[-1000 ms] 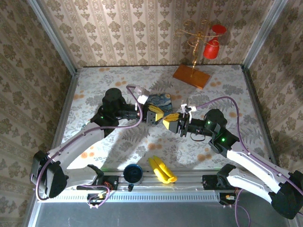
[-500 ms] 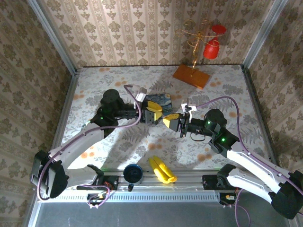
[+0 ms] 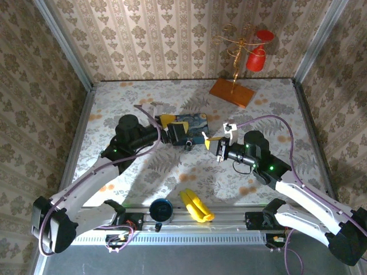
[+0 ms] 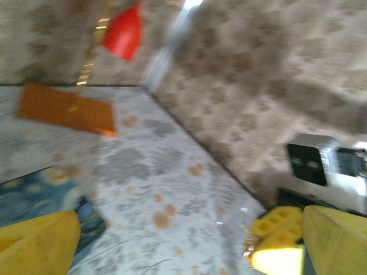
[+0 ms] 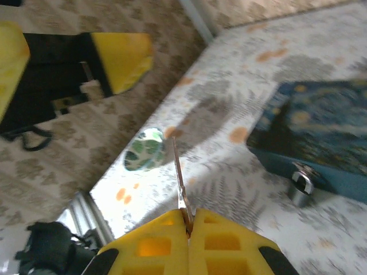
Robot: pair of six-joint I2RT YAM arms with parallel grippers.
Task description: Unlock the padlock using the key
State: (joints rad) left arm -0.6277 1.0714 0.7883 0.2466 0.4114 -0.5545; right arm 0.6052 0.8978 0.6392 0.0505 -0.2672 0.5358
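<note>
High rear overhead view; two close wrist views; blue box (image 3: pixel 192 127) common.

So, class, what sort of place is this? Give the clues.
Probably a robot test cell dressed up like a room: patterned wallpaper on panel walls, a metal corner post, and a floral-covered table with the left arm and right arm bolted at its near edge.

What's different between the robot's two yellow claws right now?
The left gripper has its jaws spread wide; the right gripper has them pressed together. The left gripper holds nothing; the right gripper pinches the key, its thin blade sticking out ahead. Both are yellow-fingered and sit close to the blue painting-printed box, which has the padlock at its edge.
</note>
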